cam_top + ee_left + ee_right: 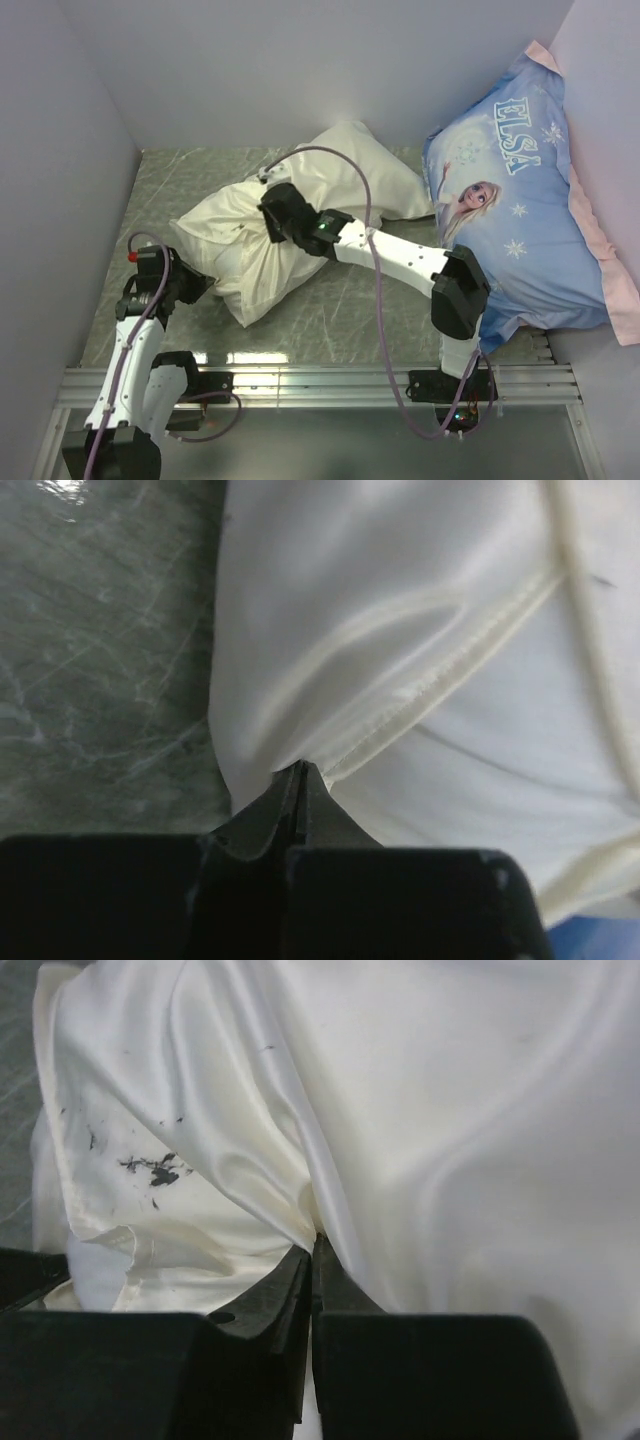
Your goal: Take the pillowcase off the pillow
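The cream pillowcase (300, 215) lies crumpled across the middle of the table with the pillow inside it, so the pillow is almost wholly hidden. My left gripper (205, 287) is at the bundle's lower left end. In the left wrist view it (298, 770) is shut on a fold of the pillowcase (400, 600) just beside its stitched hem (450, 665). My right gripper (270, 215) is on top of the bundle's middle. In the right wrist view it (313, 1242) is shut on a pinched fold of the pillowcase (450, 1110), which bears black smudges (150, 1168).
A big blue Elsa-printed pillow (520, 200) with a pink edge leans in the right back corner, close to the bundle's right tip. Grey walls stand at the left, back and right. A metal rail (320, 382) runs along the near edge of the green marbled table (180, 190).
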Controlling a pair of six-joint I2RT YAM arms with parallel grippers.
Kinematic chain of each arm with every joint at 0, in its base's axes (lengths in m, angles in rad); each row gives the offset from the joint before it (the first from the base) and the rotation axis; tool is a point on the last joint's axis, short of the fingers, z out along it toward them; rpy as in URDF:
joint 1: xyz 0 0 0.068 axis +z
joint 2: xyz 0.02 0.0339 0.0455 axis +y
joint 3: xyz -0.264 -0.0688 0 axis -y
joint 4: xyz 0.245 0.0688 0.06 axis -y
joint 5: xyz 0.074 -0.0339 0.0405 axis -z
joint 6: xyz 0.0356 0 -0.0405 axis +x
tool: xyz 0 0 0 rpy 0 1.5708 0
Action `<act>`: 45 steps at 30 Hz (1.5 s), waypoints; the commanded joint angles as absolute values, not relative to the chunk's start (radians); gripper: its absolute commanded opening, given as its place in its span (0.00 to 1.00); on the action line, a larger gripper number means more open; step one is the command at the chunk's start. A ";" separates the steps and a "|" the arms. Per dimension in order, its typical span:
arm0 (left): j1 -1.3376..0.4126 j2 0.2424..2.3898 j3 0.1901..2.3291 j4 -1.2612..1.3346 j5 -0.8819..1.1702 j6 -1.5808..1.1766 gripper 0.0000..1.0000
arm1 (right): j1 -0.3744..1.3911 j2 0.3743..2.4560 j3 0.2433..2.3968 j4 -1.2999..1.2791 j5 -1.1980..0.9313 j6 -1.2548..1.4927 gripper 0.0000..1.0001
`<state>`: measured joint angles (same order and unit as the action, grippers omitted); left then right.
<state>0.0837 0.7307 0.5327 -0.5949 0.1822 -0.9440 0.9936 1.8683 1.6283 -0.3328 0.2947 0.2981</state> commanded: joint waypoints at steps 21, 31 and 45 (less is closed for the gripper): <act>0.081 1.074 0.370 -0.244 0.167 -1.012 0.01 | 0.966 1.519 1.303 -0.210 0.253 0.408 0.68; 0.011 0.993 0.319 -0.189 0.218 -1.032 0.00 | 1.311 1.417 1.031 -0.063 0.403 0.621 0.71; -0.075 0.916 0.328 -0.230 0.190 -1.066 0.01 | 1.350 1.669 1.089 -0.005 0.505 0.701 0.75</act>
